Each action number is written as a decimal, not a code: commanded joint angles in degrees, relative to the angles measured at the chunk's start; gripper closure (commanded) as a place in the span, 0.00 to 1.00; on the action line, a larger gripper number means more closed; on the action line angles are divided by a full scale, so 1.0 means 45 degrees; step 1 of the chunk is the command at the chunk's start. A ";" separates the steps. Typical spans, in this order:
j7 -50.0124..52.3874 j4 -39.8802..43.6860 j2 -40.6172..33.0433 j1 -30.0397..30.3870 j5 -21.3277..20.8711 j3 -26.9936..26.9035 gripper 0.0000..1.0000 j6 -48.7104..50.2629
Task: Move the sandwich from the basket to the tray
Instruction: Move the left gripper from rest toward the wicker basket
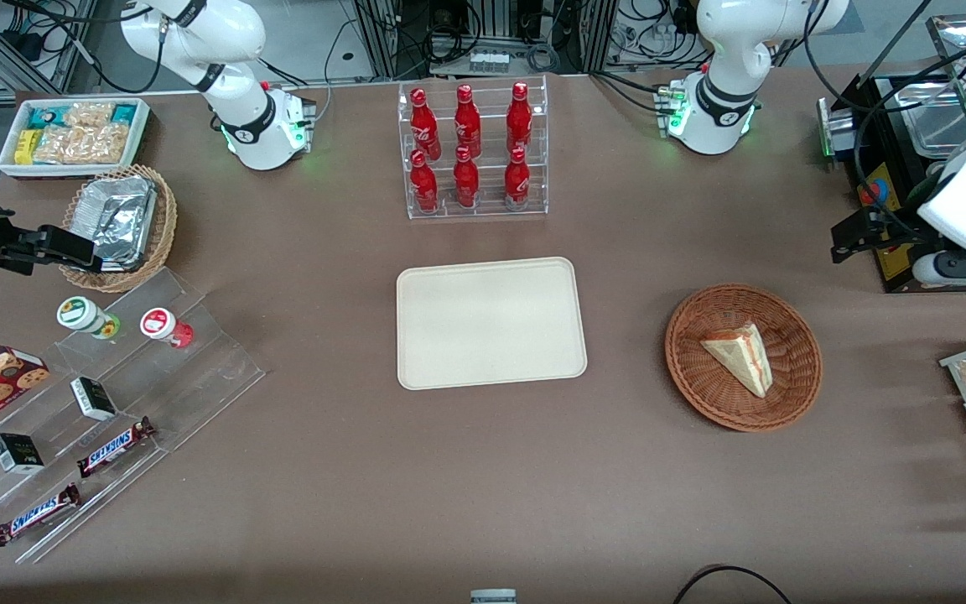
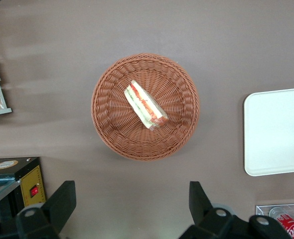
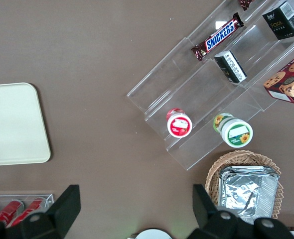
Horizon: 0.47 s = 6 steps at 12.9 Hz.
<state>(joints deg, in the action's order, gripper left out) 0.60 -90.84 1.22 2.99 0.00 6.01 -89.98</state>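
One sandwich [image 2: 145, 106] in basket [image 2: 112, 129], gripper [image 2: 129, 204] (open) above.

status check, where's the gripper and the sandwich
Gripper open, empty, hanging above the table beside the basket. Sandwich lying in basket, untouched. Tray bare; nothing between them.

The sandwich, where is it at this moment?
The sandwich lies in the basket, toward the working arm's end of the table, beside the tray. The gripper hovers above, open.
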 commanded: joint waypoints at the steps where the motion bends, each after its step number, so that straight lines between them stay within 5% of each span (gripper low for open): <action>1: -0.0075 0.0228 -0.0112 -0.0273 -0.0137 -0.0377 0.00 0.0327; 6: 0.0004 -0.0239 0.0587 -0.0274 -0.0215 -0.0360 0.00 -0.0255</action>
<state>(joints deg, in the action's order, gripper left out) 0.51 -91.25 2.00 2.79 -0.06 5.12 -89.91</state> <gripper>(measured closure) 0.000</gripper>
